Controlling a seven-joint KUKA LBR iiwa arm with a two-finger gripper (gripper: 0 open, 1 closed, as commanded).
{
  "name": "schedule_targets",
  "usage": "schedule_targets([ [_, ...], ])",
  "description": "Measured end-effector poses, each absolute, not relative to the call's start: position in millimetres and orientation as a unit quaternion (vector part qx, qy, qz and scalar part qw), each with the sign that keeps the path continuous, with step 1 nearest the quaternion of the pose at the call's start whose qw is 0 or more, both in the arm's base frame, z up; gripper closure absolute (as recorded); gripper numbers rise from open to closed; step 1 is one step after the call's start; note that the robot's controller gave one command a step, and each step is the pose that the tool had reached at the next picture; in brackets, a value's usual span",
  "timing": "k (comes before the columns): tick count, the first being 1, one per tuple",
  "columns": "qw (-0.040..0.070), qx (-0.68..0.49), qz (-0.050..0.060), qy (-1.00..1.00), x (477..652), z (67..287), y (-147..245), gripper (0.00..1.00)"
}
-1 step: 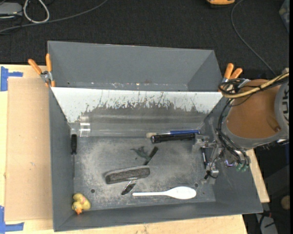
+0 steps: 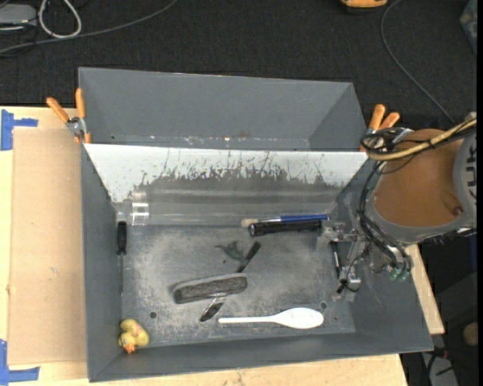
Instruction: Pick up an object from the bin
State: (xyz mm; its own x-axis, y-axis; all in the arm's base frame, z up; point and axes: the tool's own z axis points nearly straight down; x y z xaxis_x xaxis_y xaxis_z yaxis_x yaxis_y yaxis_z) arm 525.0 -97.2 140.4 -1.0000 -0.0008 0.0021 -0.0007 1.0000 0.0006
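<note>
My gripper (image 2: 346,273) hangs at the bin's right side, just above the floor near the right wall, and nothing shows in it. A white plastic spoon (image 2: 278,320) lies below and left of it, along the front edge. A blue and black pen (image 2: 290,225) rests to its upper left, by the back wall. A small black bent piece (image 2: 241,253) sits in the middle of the floor.
A dark grey oblong thing (image 2: 211,289) lies mid-floor over a thin black strip (image 2: 212,310). A clear tube (image 2: 217,211) runs along the back wall. A yellow rubber duck (image 2: 133,335) sits in the front left corner, and a small black stick (image 2: 121,237) lies by the left wall.
</note>
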Motion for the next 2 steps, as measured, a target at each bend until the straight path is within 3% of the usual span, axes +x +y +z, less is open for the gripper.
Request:
schedule_targets([
  [1,0.006,0.030,-0.002,-1.000,491.3,66,-22,0.00],
  [2,-0.007,0.018,0.002,-1.000,482.8,140,-8,0.00],
])
